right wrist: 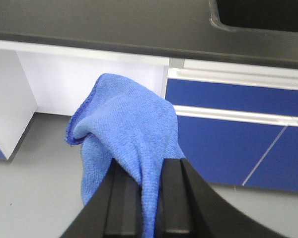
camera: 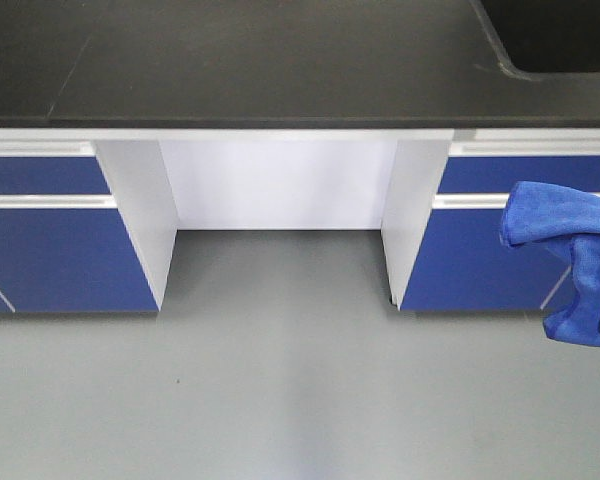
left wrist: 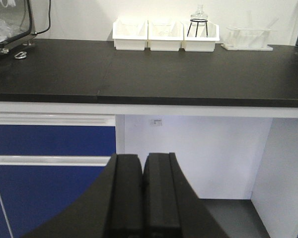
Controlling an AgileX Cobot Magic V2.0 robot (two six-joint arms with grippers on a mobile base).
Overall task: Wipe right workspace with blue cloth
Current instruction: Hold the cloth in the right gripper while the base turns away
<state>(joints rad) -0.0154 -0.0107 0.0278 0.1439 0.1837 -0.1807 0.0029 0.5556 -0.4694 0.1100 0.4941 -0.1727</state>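
The blue cloth (right wrist: 129, 129) is pinched between the fingers of my right gripper (right wrist: 148, 168), which is shut on it. The cloth bunches up above the jaws and hangs down. In the front view the cloth (camera: 565, 250) shows at the right edge, held higher than the black countertop (camera: 280, 70) and in front of the blue cabinet; the gripper itself is mostly out of frame there. My left gripper (left wrist: 142, 163) is shut and empty, held higher than the counter edge and facing the black countertop (left wrist: 188, 74).
A sink basin (camera: 560, 30) is set in the counter at the far right. White bins (left wrist: 164, 35), a glass flask on a stand (left wrist: 198, 22) and a clear tray (left wrist: 247, 38) stand at the counter's back. Blue cabinets (camera: 50, 250) flank a knee recess (camera: 280, 185).
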